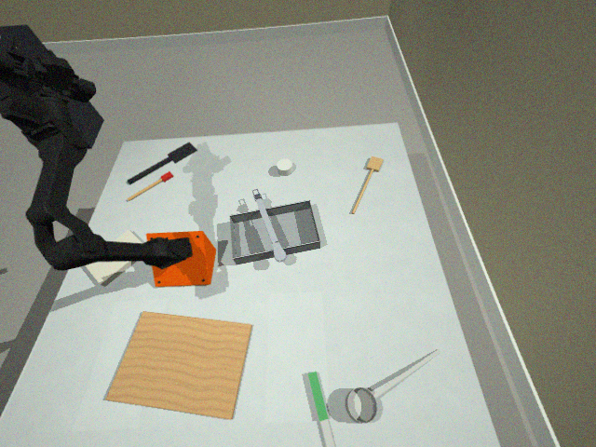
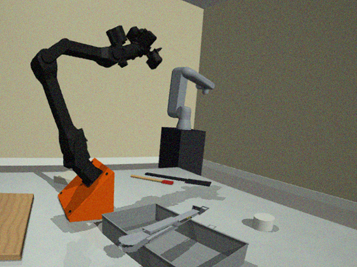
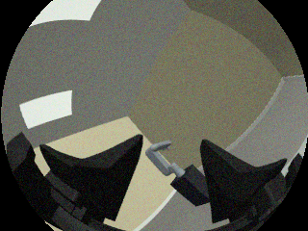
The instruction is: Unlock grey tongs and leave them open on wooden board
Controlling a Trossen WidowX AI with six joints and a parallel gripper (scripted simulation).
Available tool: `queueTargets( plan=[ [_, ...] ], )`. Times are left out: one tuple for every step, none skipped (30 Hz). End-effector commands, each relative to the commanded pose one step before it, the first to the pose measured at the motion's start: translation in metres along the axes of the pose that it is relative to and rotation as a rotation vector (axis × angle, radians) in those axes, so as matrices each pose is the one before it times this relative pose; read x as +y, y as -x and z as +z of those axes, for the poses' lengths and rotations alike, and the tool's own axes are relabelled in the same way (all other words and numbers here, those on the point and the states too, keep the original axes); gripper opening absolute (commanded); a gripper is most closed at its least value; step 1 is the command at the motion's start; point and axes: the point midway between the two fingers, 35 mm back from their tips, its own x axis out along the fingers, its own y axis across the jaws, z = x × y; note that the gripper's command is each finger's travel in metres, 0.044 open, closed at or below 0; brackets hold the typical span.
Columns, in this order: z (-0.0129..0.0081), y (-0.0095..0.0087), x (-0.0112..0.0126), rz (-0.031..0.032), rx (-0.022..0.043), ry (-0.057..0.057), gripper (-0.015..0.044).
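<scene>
The grey tongs (image 1: 270, 225) (image 2: 170, 222) lie across the dark grey roasting tin (image 1: 303, 248) (image 2: 219, 265), resting over its two long walls. Their arms are close together, and a small wire loop sticks out at the hinge end. The wooden board (image 1: 182, 365) (image 2: 3, 223) lies flat and bare. My gripper (image 2: 155, 47) (image 3: 172, 141) is open, with nothing between its fingers. It is high in the air, well above the tin and tongs, and points roughly sideways. The wrist view shows mostly walls and ceiling, with no tongs.
My orange base (image 1: 182, 274) stands between board and tin. A black spatula (image 1: 182, 153), a red-tipped tool (image 1: 167, 176), a white cylinder (image 1: 285, 167), a wooden spatula (image 1: 374, 164) and a green-handled tool (image 1: 318, 394) lie around. A grey arm (image 2: 178, 91) stands on a black pedestal.
</scene>
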Motion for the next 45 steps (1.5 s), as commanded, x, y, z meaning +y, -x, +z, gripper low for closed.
queueTargets(
  plan=[
    [0.03994, 0.00261, -0.06574, -0.1887, -0.07052, 0.2169, 0.026],
    [0.0054, -0.00098, -0.01413, -0.0391, -0.00996, 0.0408, 0.026],
    [0.00485, -0.00105, -0.01417, -0.03816, -0.00795, 0.0413, 0.026],
    [0.00388, -0.00123, -0.01441, -0.03966, -0.00581, 0.0405, 0.026],
    [0.00284, -0.00129, -0.01456, -0.03794, -0.00158, 0.037, 0.026],
    [0.00248, -0.00148, -0.01482, -0.04062, -0.00178, 0.0411, 0.026],
    [0.00174, -0.00163, -0.01508, -0.04116, 0.00037, 0.0415, 0.026],
    [0.00095, -0.00178, -0.0153, -0.04162, 0.00268, 0.0421, 0.026],
    [-0.00038, -0.00154, -0.01543, -0.0409, 0.00871, 0.0262, 0.026],
    [-0.00045, -0.00209, -0.01552, -0.04201, 0.00675, 0.0433, 0.026],
    [-0.00135, -0.00228, -0.01579, -0.04256, 0.00946, 0.0444, 0.026],
    [-0.00228, -0.00246, -0.01579, -0.04238, 0.01218, 0.045, 0.026],
    [-0.00419, -0.00163, -0.01554, -0.03861, 0.02028, 0.0446, 0.026],
    [-0.00401, -0.00273, -0.01511, -0.04025, 0.01696, 0.0447, 0.026],
    [-0.00484, -0.00285, -0.01465, -0.03881, 0.01928, 0.0445, 0.026],
    [-0.00558, -0.00295, -0.01403, -0.03691, 0.02128, 0.0437, 0.026],
    [-0.00624, -0.00302, -0.01332, -0.03485, 0.02304, 0.0432, 0.026],
    [-0.00687, -0.00311, -0.01268, -0.03292, 0.02475, 0.0428, 0.026],
    [-0.00826, -0.00286, -0.01171, -0.02981, 0.02892, 0.0362, 0.026],
    [-0.00801, -0.00332, -0.01162, -0.02966, 0.02799, 0.043, 0.026],
    [-0.00876, -0.00348, -0.01121, -0.02827, 0.0302, 0.0439, 0.026],
    [-0.00938, -0.00361, -0.01062, -0.02639, 0.03199, 0.0443, 0.026],
    [-0.00993, -0.00371, -0.00994, -0.02428, 0.03354, 0.0445, 0.026],
    [-0.0104, -0.0038, -0.00919, -0.02198, 0.03482, 0.0445, 0.026],
    [-0.01078, -0.00388, -0.0084, -0.01957, 0.03585, 0.0445, 0.026],
    [-0.0111, -0.00395, -0.0076, -0.01713, 0.03672, 0.0445, 0.026],
    [-0.01136, -0.00401, -0.00678, -0.01464, 0.03736, 0.0444, 0.026],
    [-0.0116, -0.00408, -0.00598, -0.01219, 0.03799, 0.0446, 0.026],
    [-0.01178, -0.00414, -0.00518, -0.00971, 0.03843, 0.0447, 0.026],
    [-0.01195, -0.00421, -0.00438, -0.00724, 0.03883, 0.0449, 0.026],
    [-0.01207, -0.00427, -0.00358, -0.00476, 0.03909, 0.0452, 0.026],
    [-0.01215, -0.00434, -0.00279, -0.00228, 0.03923, 0.0456, 0.026],
    [-0.01216, -0.0044, -0.00198, 0.00022, 0.03915, 0.0459, 0.026],
    [-0.01214, -0.00446, -0.00119, 0.0027, 0.03897, 0.0463, 0.026],
    [-0.01205, -0.00451, -0.0004, 0.00516, 0.03857, 0.0467, 0.026],
    [-0.01194, -0.00457, 0.00038, 0.0076, 0.03812, 0.0472, 0.026],
    [-0.01173, -0.00461, 0.00114, 0.00998, 0.03737, 0.0475, 0.026],
    [-0.01151, -0.00466, 0.00189, 0.01232, 0.03657, 0.048, 0.026],
    [-0.01124, -0.0047, 0.00262, 0.01461, 0.0356, 0.0485, 0.026],
    [-0.0109, -0.00473, 0.00332, 0.01679, 0.03442, 0.0489, 0.026],
    [-0.01054, -0.00477, 0.004, 0.01894, 0.03319, 0.0495, 0.026],
    [-0.01012, -0.00479, 0.00464, 0.02093, 0.03173, 0.0499, 0.026],
    [-0.00966, -0.00481, 0.00526, 0.02285, 0.03019, 0.0505, 0.026],
    [-0.00917, -0.00483, 0.00583, 0.02465, 0.02852, 0.051, 0.026],
    [-0.00865, -0.00484, 0.00638, 0.02633, 0.02674, 0.0516, 0.026]
  ],
)
